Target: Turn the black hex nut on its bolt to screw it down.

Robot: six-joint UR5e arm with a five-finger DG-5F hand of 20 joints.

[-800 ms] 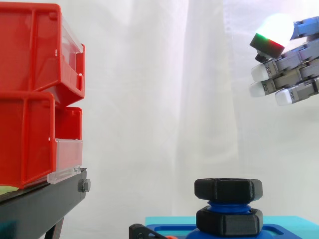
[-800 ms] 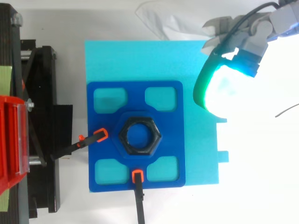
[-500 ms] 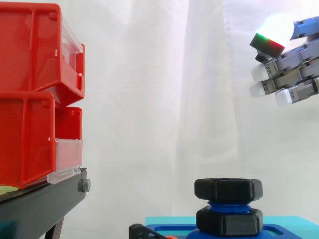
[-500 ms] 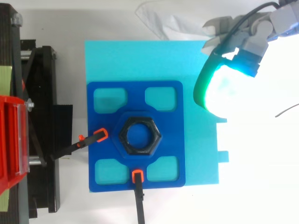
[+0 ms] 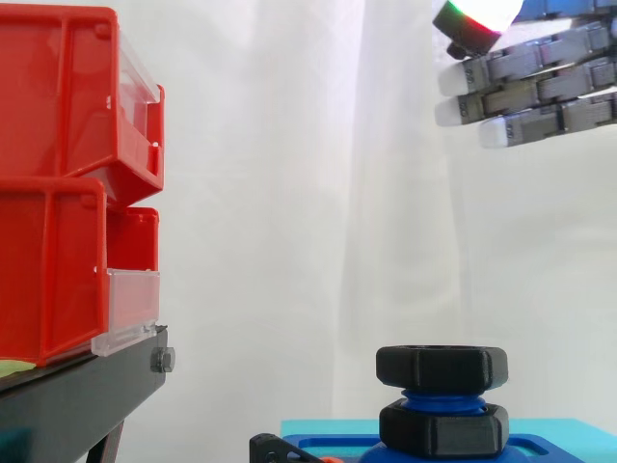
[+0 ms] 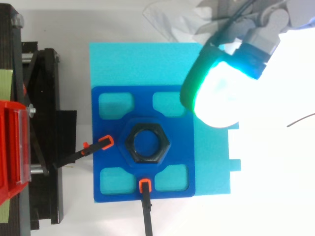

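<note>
Side view: the robot hand (image 5: pixel 545 92) hangs at the upper right, well above the work. Its fingers (image 5: pixel 463 77) are nearly straight, stacked close and pointing left, with one finger's glowing pad (image 5: pixel 479 12) just above the others; they are relaxed and hold nothing. The black hex nut (image 5: pixel 442 367) sits on the blue threaded bolt (image 5: pixel 442 399) at the bottom of the view. A short band of thread shows between it and a second black hexagonal piece (image 5: pixel 443 430) at the bolt's foot, so the nut is judged to have travel left. The bolt stands upright on a blue fixture plate (image 5: pixel 540 449) over a cyan board (image 5: pixel 323 425), which offers the nut's flats to a grasp from above. Red plastic bins (image 5: pixel 58 183) on a black stand (image 5: pixel 82 395) are well apart at the left. Top view: the nut (image 6: pixel 129 142) lies at the centre of the plate (image 6: pixel 178 147). Two orange-tipped black clamps (image 6: pixel 106 142) bear on the plate's edges, presumably to stop it turning with the nut. The hand (image 6: pixel 263 32) is at the upper right, its pad overlapping the plate's corner, apart from the nut. The next move calls for centring the hand over the nut and lowering.
</note>
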